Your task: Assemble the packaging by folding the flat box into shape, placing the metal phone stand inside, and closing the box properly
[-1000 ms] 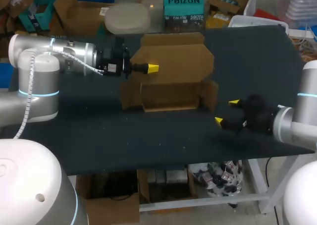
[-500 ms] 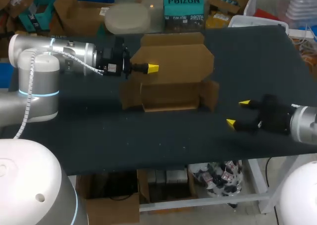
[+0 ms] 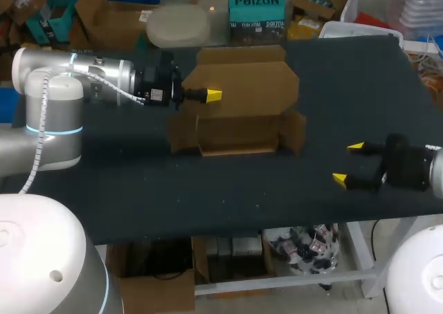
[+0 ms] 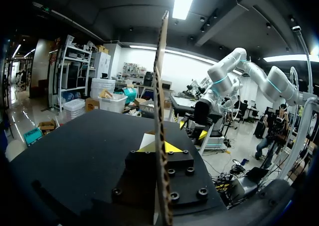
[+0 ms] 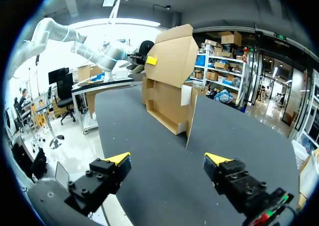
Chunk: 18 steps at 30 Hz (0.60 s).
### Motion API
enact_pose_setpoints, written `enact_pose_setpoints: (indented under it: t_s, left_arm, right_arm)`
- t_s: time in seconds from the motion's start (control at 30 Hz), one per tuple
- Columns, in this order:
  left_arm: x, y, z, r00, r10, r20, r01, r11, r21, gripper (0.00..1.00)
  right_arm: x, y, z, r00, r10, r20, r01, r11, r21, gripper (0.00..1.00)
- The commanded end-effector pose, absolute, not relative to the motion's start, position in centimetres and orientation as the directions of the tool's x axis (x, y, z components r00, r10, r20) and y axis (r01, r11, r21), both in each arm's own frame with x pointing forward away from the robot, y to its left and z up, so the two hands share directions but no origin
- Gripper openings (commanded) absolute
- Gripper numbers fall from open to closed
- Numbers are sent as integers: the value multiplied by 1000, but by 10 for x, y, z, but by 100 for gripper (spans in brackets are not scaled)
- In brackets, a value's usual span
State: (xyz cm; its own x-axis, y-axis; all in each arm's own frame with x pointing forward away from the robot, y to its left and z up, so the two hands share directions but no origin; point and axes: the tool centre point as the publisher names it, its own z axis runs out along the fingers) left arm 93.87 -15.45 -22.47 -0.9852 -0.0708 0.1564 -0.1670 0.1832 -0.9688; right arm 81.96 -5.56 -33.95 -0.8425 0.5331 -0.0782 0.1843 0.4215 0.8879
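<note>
Backing the right gripper (image 3: 347,163) off toward the right end of the table (image 3: 138,182) over the last second, leaving the cardboard box (image 3: 239,137) well apart. Keeping the left gripper (image 3: 213,95) unmoved, clamping the box's raised lid (image 3: 242,79) edge-on, yellow tips pressing both faces. Sitting mid-table with tray open and side flaps (image 3: 296,133) standing out. Holding the right gripper low near the front edge, fingers spread wide, gripping nothing.

No readable text, labels, numbers or signs on the cardboard box (image 3: 239,113) or the black table (image 3: 138,189). Box faces are plain brown card.
</note>
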Motion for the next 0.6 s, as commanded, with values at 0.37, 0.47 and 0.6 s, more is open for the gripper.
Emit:
enact_pose_setpoints:
  t_s: [0.37,0.47,0.6]
  left_arm:
    - [936,-154,-227,-988,-49,146,-153,191,-970,0]
    - [933,-154,-227,-990,-40,136,-141,198,-970,0]
    - [931,-155,-230,-991,-31,133,-137,202,-970,0]
  right_arm:
    - [815,-63,-338,-858,507,-81,178,441,880,100]
    - [814,-63,-339,-858,508,-80,179,442,879,100]
    - [814,-62,-340,-858,508,-77,183,442,878,100]
